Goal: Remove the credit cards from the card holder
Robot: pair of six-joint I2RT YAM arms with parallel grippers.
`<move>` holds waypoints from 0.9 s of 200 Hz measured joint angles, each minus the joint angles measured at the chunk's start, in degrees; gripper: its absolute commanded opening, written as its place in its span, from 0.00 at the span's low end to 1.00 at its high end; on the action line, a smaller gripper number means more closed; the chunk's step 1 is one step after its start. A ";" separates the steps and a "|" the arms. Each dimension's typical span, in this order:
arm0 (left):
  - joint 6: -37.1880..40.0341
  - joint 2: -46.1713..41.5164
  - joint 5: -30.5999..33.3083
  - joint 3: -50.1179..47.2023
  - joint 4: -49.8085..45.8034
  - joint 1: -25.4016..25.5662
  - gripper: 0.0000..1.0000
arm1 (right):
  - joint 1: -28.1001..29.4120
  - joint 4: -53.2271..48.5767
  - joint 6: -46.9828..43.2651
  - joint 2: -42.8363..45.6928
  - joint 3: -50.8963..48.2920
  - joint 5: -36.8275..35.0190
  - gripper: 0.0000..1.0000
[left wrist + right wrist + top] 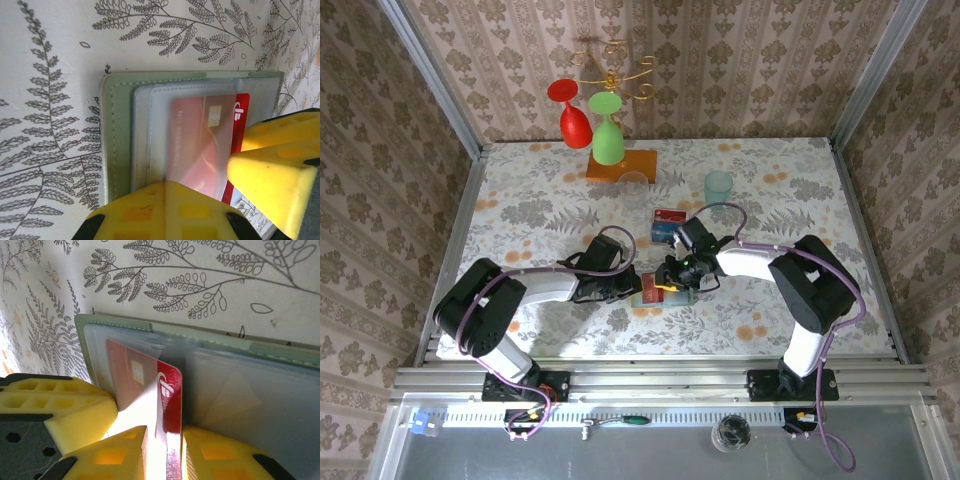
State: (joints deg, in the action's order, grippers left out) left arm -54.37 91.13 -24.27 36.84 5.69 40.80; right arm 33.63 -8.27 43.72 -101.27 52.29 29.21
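The pale grey-green card holder (117, 130) (210, 335) (650, 298) lies open on the fern-patterned table. A red credit card (200, 135) (170, 390) sticks partway out of its clear sleeve. My right gripper (165, 447) (672, 280) is part open around the free edge of that card, which stands edge-on between the yellow fingers (270, 175). My left gripper (167, 185) (630, 288) is shut, its joined tips pressing on the holder's clear sleeve beside the card. A blue card (665, 234) lies flat on the table behind the holder, with a red flat piece (670, 214) next to it.
A pale teal cup (718, 186) and a clear glass (634, 183) stand further back. An orange wooden base (621, 166) carries a rack with a red glass (570, 112) and a green glass (608, 138). Wallpapered walls close in the table.
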 measured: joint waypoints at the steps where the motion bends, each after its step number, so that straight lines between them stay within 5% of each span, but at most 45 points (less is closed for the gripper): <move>1: 0.00 0.00 -0.02 0.00 0.02 -0.02 0.00 | 0.00 0.00 0.00 0.04 -0.02 0.00 0.22; 76: 0.00 0.00 0.02 -0.04 0.13 -0.02 0.00 | -0.20 0.02 0.02 0.66 -0.09 0.00 0.10; 180: 0.00 0.00 0.02 -0.07 0.13 -0.02 0.00 | -2.60 0.37 -0.24 3.02 -2.32 0.20 0.10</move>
State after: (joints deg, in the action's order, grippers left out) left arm -54.37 91.13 -24.25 36.77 5.82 40.77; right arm 31.03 -7.90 43.48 -98.26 49.98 29.41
